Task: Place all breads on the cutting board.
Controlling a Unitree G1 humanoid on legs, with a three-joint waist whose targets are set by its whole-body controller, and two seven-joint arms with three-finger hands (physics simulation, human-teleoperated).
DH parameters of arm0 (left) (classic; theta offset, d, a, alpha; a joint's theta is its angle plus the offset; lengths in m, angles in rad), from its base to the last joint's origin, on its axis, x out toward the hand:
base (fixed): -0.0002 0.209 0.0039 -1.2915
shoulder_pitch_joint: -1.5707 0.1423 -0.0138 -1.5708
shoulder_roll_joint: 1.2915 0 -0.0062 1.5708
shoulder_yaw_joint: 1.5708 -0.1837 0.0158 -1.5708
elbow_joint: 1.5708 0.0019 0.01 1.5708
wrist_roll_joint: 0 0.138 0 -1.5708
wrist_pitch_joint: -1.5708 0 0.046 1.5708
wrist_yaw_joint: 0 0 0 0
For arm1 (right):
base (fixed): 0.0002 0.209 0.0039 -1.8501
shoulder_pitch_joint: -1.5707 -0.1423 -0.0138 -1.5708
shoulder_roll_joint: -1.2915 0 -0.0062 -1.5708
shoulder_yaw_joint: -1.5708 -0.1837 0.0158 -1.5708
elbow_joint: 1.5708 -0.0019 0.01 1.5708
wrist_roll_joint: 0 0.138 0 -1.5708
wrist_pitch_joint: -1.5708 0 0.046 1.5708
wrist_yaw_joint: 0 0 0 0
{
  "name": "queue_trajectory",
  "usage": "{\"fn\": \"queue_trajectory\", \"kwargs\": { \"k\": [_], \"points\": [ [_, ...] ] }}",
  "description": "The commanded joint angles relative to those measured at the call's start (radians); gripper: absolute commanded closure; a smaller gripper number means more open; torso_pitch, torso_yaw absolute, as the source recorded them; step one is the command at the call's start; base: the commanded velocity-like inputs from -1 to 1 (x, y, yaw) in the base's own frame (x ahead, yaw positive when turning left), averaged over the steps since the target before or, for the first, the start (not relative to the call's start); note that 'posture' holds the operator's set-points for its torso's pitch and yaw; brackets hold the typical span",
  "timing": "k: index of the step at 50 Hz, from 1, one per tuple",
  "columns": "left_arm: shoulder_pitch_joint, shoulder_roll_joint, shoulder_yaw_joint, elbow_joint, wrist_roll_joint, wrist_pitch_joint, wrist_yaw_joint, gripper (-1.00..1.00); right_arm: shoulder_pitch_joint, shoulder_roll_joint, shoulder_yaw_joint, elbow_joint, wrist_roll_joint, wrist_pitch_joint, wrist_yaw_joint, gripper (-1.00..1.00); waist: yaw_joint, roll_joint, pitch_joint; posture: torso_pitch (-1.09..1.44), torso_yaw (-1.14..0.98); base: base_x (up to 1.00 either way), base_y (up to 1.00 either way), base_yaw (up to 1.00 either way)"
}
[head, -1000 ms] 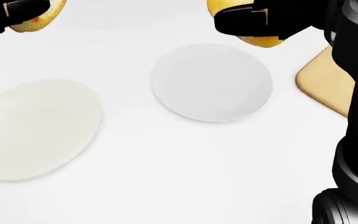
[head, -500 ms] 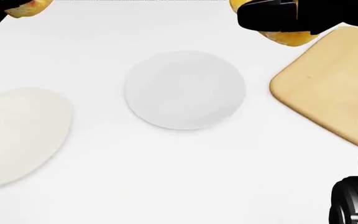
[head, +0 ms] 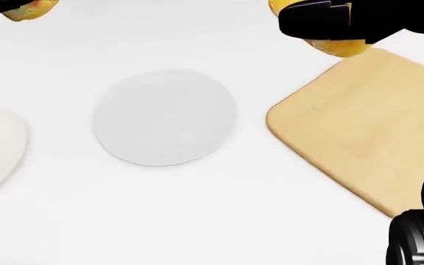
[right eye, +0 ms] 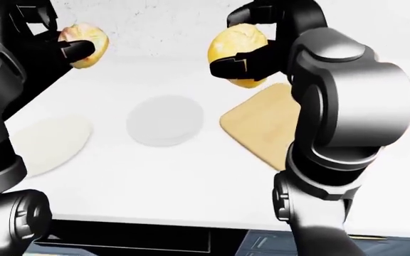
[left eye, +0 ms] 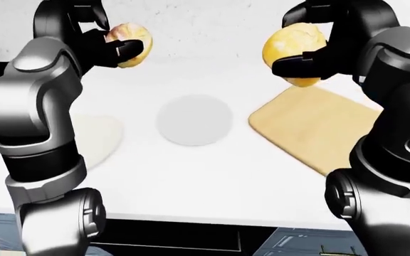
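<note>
My left hand (left eye: pixel 112 45) is shut on a pale orange bread roll (left eye: pixel 130 40), held high above the white counter at the upper left of the left-eye view. My right hand (left eye: pixel 308 53) is shut on a yellow bread roll (left eye: pixel 292 45), held up over the far left corner of the tan cutting board (left eye: pixel 315 125). The board is bare and lies at the right; it also shows in the head view (head: pixel 374 138). In the head view the right roll (head: pixel 341 47) peeks out under the black fingers.
A round grey plate (head: pixel 164 116) lies on the white counter left of the board. A cream oval plate (left eye: pixel 94 138) lies further left. The counter's near edge (left eye: pixel 191 218) runs along the bottom of the left-eye view.
The whole head view has shifted: the plates slid left and more of the cutting board came into view. Both hands still hold their rolls up high.
</note>
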Motion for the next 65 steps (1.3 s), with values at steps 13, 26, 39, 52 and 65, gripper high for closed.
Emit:
{"fn": "queue_trajectory", "kwargs": {
  "k": [13, 26, 39, 52, 65],
  "points": [
    [-0.034, 0.015, 0.009, -0.035, -0.007, -0.013, 0.008, 1.00, -0.022, -0.006, -0.010, -0.035, -0.007, 0.000, -0.001, 1.00, -0.014, 0.049, -0.039, 0.00, 0.00, -0.05, -0.25, 0.00],
    [-0.027, 0.010, 0.008, -0.021, -0.011, -0.035, 0.016, 1.00, -0.019, -0.008, -0.010, -0.027, -0.009, 0.000, 0.001, 1.00, -0.027, -0.087, -0.040, 0.00, 0.00, -0.14, -0.66, 0.00],
    [-0.027, 0.010, 0.009, -0.040, -0.020, -0.017, 0.026, 1.00, -0.011, -0.013, -0.015, -0.039, -0.009, 0.000, 0.008, 1.00, -0.018, -0.046, -0.025, 0.00, 0.00, -0.13, -0.35, 0.00],
    [0.002, 0.000, 0.009, -0.045, -0.023, -0.036, 0.028, 1.00, 0.003, 0.011, 0.009, -0.053, -0.011, -0.005, 0.000, 1.00, -0.034, 0.062, 0.019, 0.00, 0.00, -0.01, -0.01, 0.00],
    [-0.007, 0.002, 0.013, -0.054, -0.036, -0.017, 0.037, 1.00, -0.016, 0.026, 0.035, 0.006, -0.016, -0.062, 0.005, 1.00, -0.032, -0.047, 0.017, 0.00, 0.00, 0.00, 0.18, 0.00]
  ]
}}
